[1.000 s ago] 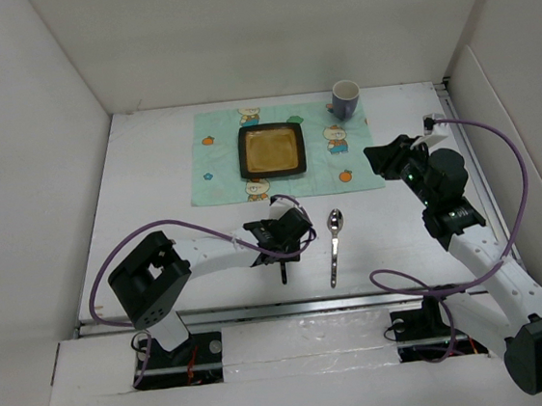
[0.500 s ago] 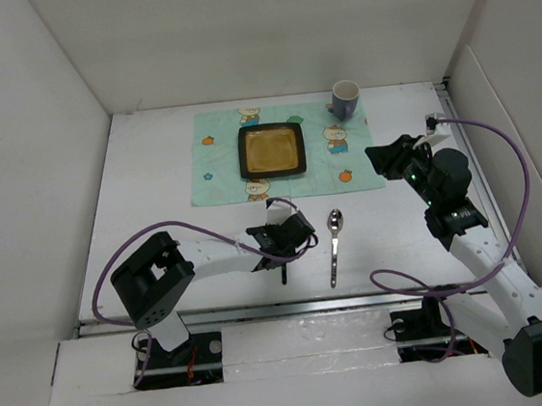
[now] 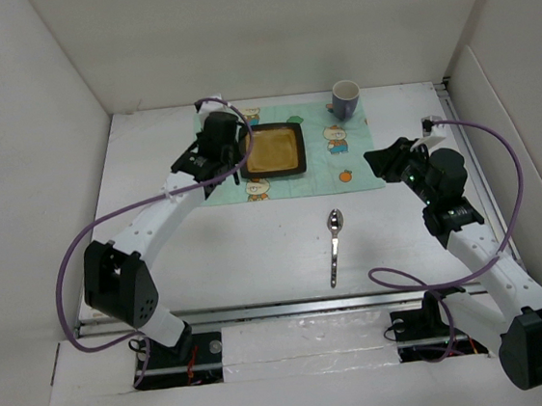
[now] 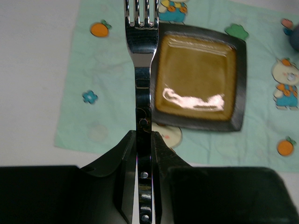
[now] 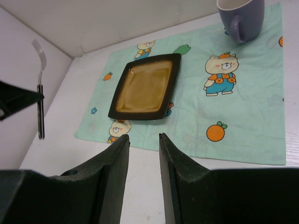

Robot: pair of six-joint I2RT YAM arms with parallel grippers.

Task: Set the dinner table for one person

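1. Locate the dinner table [image 3: 158,234]. It is the white tabletop that fills the workspace, with a silver rail [image 3: 292,307] along its near edge.

2. Locate the mint-green cloth [image 3: 350,170]. It lies flat at the middle of the far edge. A square, dark-rimmed plate [image 3: 272,150] sits on it, left of the cloth's centre. A purple mug [image 3: 345,99] stands upright on the cloth's far right corner.

3. Check the left gripper [image 4: 144,140]. Its jaws are clamped on the handle of a fork [image 4: 142,70]. In the left wrist view the tines point toward the far edge, and the fork lines up with the left rim of the plate. In the right wrist view the fork is raised with its tines uppermost. Its lower end is clear of the cloth. In the top view the left gripper [image 3: 227,154] is over the left part of the cloth, just beside the plate.

4. Check the right gripper [image 5: 144,140]. Its jaws stand slightly parted, with nothing between them. In the top view it [image 3: 378,161] hovers near the right edge, just beside the near right corner of the cloth.

5. Note the spoon [image 3: 335,245]. It lies on the bare tabletop between the cloth and the near rail, right of centre. Its bowl points toward the far edge.
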